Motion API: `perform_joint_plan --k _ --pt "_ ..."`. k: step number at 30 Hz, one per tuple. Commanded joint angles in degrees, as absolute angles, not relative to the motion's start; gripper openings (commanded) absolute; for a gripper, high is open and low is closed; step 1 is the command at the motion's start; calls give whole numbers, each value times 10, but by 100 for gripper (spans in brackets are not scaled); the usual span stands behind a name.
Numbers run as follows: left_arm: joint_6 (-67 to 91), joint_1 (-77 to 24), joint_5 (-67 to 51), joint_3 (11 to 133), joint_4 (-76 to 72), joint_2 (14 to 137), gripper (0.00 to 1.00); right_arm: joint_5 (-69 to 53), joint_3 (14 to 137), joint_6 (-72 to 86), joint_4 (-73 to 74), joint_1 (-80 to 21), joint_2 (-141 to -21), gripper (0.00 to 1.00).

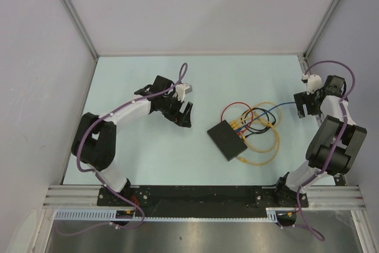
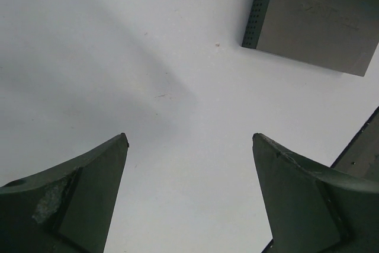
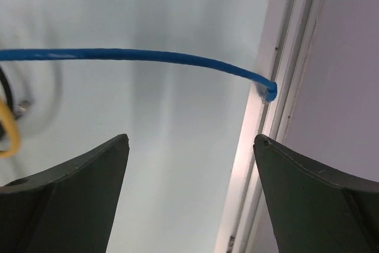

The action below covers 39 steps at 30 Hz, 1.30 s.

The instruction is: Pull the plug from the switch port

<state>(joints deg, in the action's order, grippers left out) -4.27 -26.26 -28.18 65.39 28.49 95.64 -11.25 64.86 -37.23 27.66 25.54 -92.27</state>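
well, we found the switch (image 1: 227, 140) lying flat on the pale blue table (image 1: 148, 158), a little right of centre and turned at an angle, between our two arms. cables left it along its far right edge: a yellow cable (image 3: 13, 131) looped widely beside the box, a red cable (image 1: 223, 112) curled behind it, and a blue cable (image 3: 148, 55) ran off towards the right side. the plugs at the ports were too small for us to tell which sat fully in. our left gripper (image 2: 189, 137) was left of the switch, its fingers spread wide with nothing between them; from that wrist we saw a large part of the box ahead, apart from the fingertips. our right gripper (image 3: 189, 138) was near the right rail (image 3: 284, 57), likewise wide open and empty, and the blue cable crossed ahead of its fingertips, reaching the rail without touching them.
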Motion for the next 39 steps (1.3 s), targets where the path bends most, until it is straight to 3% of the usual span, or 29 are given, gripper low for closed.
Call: perform_joint_plan --k 1,7,21,22,25,26,29,34,39 --pt "-75 -259 -270 676 290 923 92 -103 635 -480 222 259 -943 93" --pt "-84 -259 -261 668 298 911 93 -112 632 -530 187 249 -983 94" --pt "-107 -260 -241 665 312 904 93 89 628 -578 -48 212 -1115 91" --pt "-108 -259 -240 665 312 904 93 91 628 -584 -61 212 -1120 88" --pt "-109 -260 -237 664 313 904 93 92 628 -606 -47 211 -1135 56" --pt "-110 -259 -237 663 314 905 94 95 628 -607 -40 211 -1136 39" --pt "-109 -259 -238 662 310 906 93 98 628 -602 -8 218 -1136 17" --pt "-105 -259 -243 656 302 910 94 80 628 -577 35 229 -1112 1" --pt "-97 -259 -250 649 295 911 94 41 616 -526 38 211 -1013 0"
